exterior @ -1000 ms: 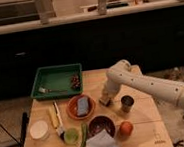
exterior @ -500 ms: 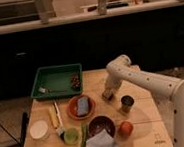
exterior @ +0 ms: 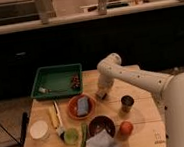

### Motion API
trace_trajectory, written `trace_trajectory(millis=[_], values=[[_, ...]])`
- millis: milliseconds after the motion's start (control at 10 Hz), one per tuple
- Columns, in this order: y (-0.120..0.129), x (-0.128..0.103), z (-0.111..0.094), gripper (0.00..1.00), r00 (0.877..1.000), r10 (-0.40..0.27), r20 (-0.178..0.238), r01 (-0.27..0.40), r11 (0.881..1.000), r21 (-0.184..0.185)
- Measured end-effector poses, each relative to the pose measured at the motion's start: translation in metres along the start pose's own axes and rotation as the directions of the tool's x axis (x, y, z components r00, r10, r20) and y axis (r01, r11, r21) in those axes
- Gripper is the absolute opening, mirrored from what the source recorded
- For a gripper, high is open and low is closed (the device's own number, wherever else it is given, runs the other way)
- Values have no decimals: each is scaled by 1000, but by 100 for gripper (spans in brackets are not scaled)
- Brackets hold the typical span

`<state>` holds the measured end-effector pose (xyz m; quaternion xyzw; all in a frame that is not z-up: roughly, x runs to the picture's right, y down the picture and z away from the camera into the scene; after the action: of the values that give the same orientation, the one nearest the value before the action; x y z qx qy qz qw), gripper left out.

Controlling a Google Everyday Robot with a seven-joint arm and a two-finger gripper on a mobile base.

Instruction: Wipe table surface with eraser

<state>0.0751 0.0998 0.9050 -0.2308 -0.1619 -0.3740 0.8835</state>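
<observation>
Camera view. No brand or label can be read. Small pale marks [exterior: 156, 136] near the table's front right corner are too faint for you to make out.

The table surface [exterior: 141, 117] is light wood, laid in planks with visible seams. The white arm [exterior: 136, 78] reaches in from your right and bends down to the gripper [exterior: 101, 93], which sits low over the table just right of the plate. The eraser [exterior: 103, 96] shows as a small pale-and-dark shape at the gripper's tip, on or just above the wood. You cannot tell whether the gripper is clamped on it.

Containers:
- **Green tray** [exterior: 55, 72]: rectangular, at the back left. It holds a dark clustered item [exterior: 75, 81] and a small pale item [exterior: 44, 90].
- **Orange-red plate** [exterior: 73, 110]: round, carrying a grey-blue rectangular block [exterior: 82, 105].
- **Dark bowl** [exterior: 100, 123]: round; contents unclear.
- **Metal cup** [exterior: 127, 103]: cylindrical, well right of the plate.
- **White round container** [exterior: 39, 130] and **small green cup** [exterior: 70, 136]: at the front left.

Loose items: a yellow oblong piece [exterior: 53, 116], a long green pod [exterior: 83, 136], a crumpled pale cloth [exterior: 100, 141] and a round orange-red fruit [exterior: 125, 128].
</observation>
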Motion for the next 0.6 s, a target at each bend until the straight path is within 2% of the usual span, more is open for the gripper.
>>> trace_trajectory(millis=[200,400,600], values=[[13,-16,0,0,999,-48,2,48,999,-12],[29,-5,2,0,999,-34,-4,34,999,-28],[48,19,2,0,1000,22,-14,-23,999,-45]])
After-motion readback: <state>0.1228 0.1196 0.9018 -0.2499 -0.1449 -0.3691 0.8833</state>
